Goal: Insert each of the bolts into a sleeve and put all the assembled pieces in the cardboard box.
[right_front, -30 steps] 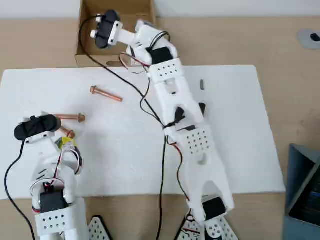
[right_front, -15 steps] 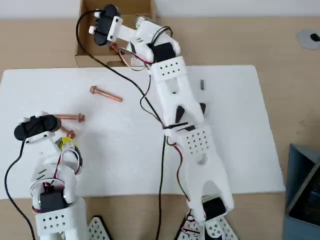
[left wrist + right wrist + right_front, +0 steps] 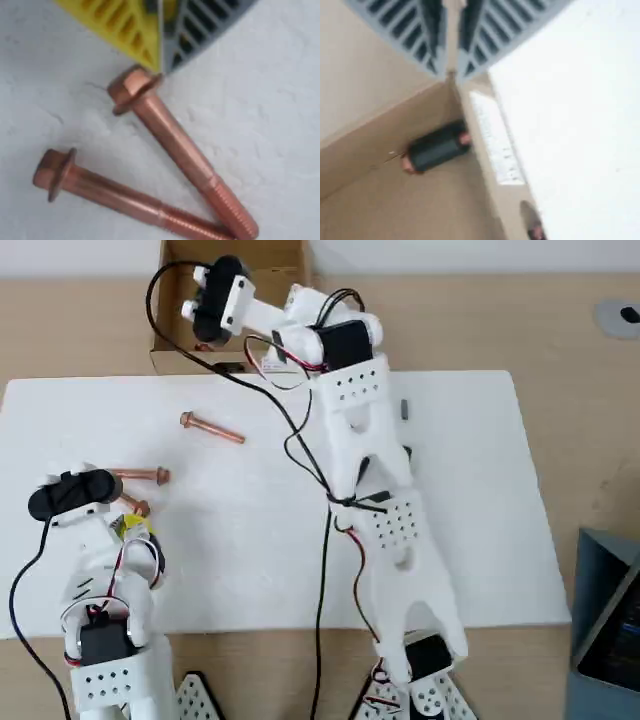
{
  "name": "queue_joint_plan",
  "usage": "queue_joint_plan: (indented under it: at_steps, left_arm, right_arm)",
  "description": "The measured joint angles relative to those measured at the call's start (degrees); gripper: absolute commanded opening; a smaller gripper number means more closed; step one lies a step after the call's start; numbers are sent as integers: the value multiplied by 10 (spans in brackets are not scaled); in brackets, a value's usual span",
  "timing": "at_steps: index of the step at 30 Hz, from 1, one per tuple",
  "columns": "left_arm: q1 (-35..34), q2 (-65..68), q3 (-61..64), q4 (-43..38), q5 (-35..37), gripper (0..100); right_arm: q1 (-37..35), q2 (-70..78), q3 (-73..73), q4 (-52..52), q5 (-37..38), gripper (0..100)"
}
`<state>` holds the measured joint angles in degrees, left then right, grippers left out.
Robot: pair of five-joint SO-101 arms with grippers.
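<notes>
Three copper bolts lie on the white mat [image 3: 460,540]: one [image 3: 212,428] alone, two [image 3: 140,475] [image 3: 135,506] by my left gripper [image 3: 125,515]. Up close those two bolts [image 3: 180,155] [image 3: 125,200] form a V, and my left gripper [image 3: 160,65] stands shut just above one bolt's head, holding nothing. My right gripper [image 3: 205,320] hangs over the cardboard box [image 3: 290,260]. Its grey fingers [image 3: 435,35] are almost together with nothing between them. Under my right gripper [image 3: 452,74], one assembled piece [image 3: 437,147], a black sleeve on a bolt, lies on the box floor by the wall.
A small dark sleeve [image 3: 404,408] rests on the mat to the right of the right arm. A black cable [image 3: 250,390] trails from my right gripper across the mat. A dark bin [image 3: 610,620] stands at the right edge.
My right gripper has shifted a little farther over the box, and its wrist has swung to the right. The left arm and the bolts on the mat have kept still.
</notes>
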<state>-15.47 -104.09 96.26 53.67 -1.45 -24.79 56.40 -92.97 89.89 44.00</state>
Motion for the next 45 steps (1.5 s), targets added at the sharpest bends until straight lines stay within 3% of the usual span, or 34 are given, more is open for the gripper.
queue_joint_plan:
  at_steps: [6,14,30,40,45]
  left_arm:
    - [0,0,0,0,0,2]
    - [0,0,0,0,0,2]
    - [0,0,0,0,0,2]
    - [0,0,0,0,0,2]
    - [0,0,0,0,0,2]
  right_arm:
    - [0,-51,-1,99,-51,9]
    - [0,-125,25,113,-149,11]
    - [33,-412,523,114,-205,12]
    - [78,-403,642,114,-206,19]
    - [96,-333,642,111,-206,113]
